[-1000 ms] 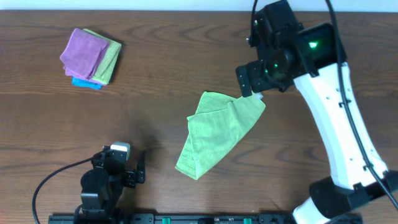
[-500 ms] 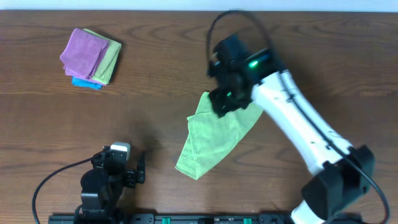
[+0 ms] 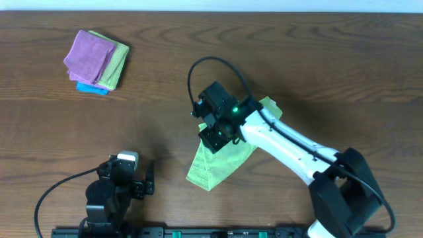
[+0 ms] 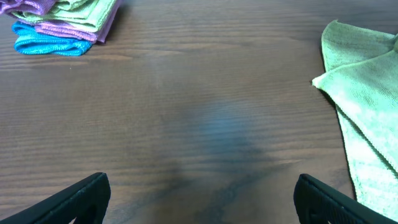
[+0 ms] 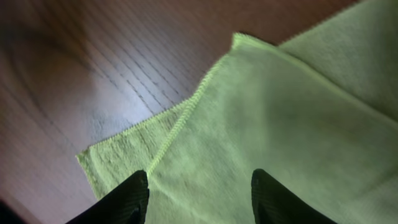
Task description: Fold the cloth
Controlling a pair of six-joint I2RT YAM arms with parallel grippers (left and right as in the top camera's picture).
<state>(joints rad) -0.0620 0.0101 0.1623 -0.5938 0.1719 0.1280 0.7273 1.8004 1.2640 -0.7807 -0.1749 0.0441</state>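
**Overhead:** the cloth (image 3: pixel 210 168) lies mid-frame on the tabletop (image 3: pixel 165 99). It is loosely doubled, with its long axis running lower left to upper right. The right arm (image 3: pixel 284 142) spans in from lower right, and its head sits over the cloth's upper-left part and hides the middle. One cloth corner pokes out at upper right of the arm. The left arm (image 3: pixel 109 195) is at lower left, well apart from the cloth. The stack at upper left is not ours and is well apart: purple cloth (image 3: pixel 87 53) on top, yellow-green cloth (image 3: pixel 117 65) beside it, blue cloth (image 3: pixel 91 88) underneath.

**Left wrist:** left jaws are wide apart with only bare tabletop between them. The cloth is at the right edge of the frame (image 4: pixel 364 93), with two layer edges showing. The stack is in the upper-left corner.

**Right wrist:** right jaws are apart, both tips at the bottom of the frame and low over the cloth (image 5: pixel 267 112). The fabric looks flat between them, and I see nothing pinched. The top layer's hemmed edge runs diagonally, and an under-layer corner sticks out at lower left.

**Handling (my read):**
- The cloth is light, limp microfibre with no stiffness, so it will drape and bunch rather than slide.
- The layers will likely cling to each other.
- Take hold at a hem or corner, not mid-panel. The top layer's free corner at upper centre of the right wrist frame looks cleanest.
- Main risk is grabbing both layers, or dragging the whole cloth along instead of folding it.
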